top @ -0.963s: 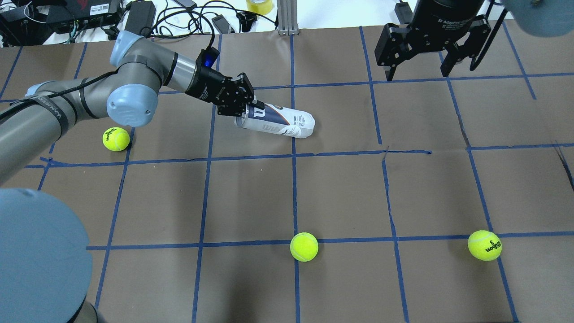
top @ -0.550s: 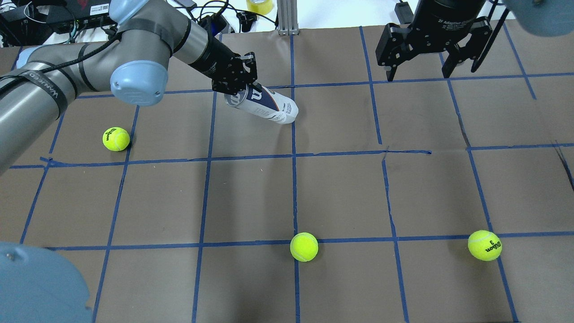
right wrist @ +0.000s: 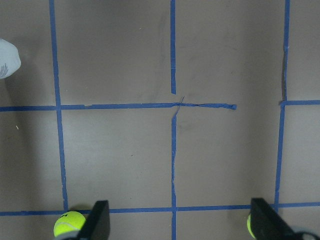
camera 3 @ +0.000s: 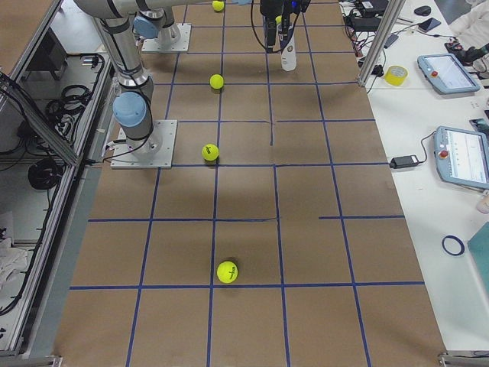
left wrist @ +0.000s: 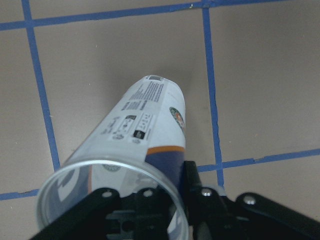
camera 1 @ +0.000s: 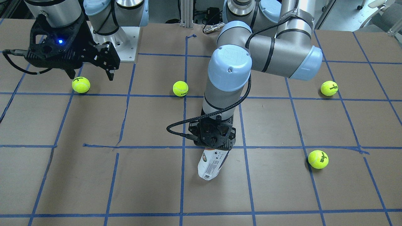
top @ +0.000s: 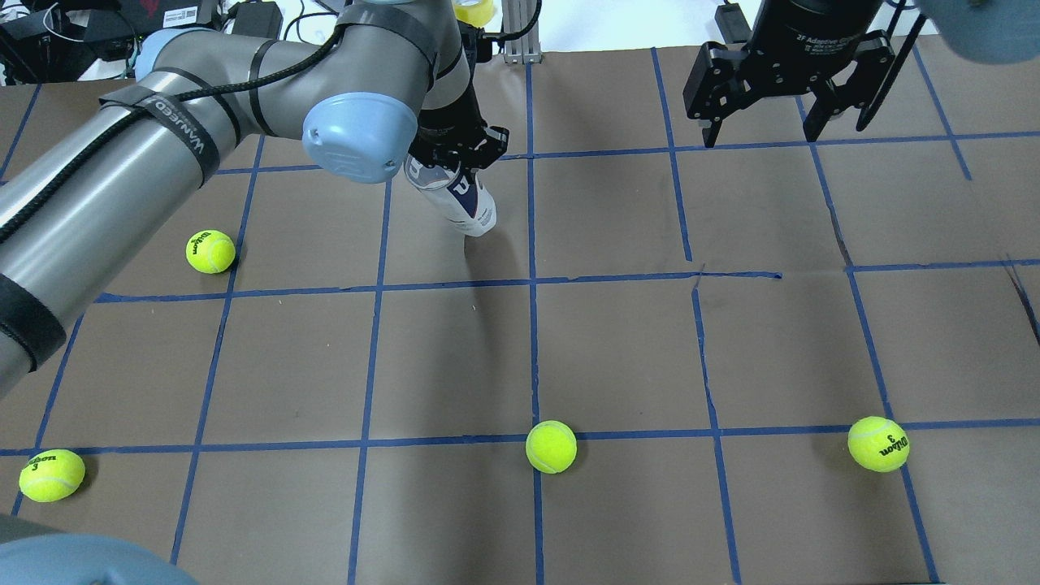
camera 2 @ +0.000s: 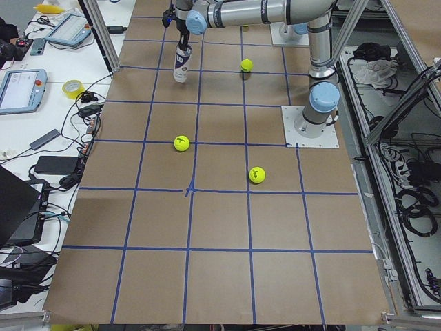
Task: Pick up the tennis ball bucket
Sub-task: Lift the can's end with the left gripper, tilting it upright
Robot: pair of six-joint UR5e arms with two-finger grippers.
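Note:
The tennis ball bucket (top: 465, 203) is a clear can with a white and navy label. It hangs steeply tilted, open rim up and closed end down. My left gripper (top: 452, 159) is shut on its rim, one finger inside and one outside. The can also shows in the front view (camera 1: 211, 164), under the left gripper (camera 1: 215, 143), and in the left wrist view (left wrist: 145, 130). I cannot tell whether its lower end touches the paper. My right gripper (top: 760, 118) is open and empty, high at the back right, away from the can.
Several tennis balls lie on the brown paper with its blue tape grid: one at the left (top: 210, 252), one at the front left (top: 51, 475), one at the front middle (top: 551, 447), one at the front right (top: 878, 444). Cables and boxes (top: 146, 28) lie beyond the table's back edge.
My left arm has swung up and over. The can has turned from a flatter tilt in the gripper to nearly upright, and its closed end has swept in to the left. The right arm has not moved.

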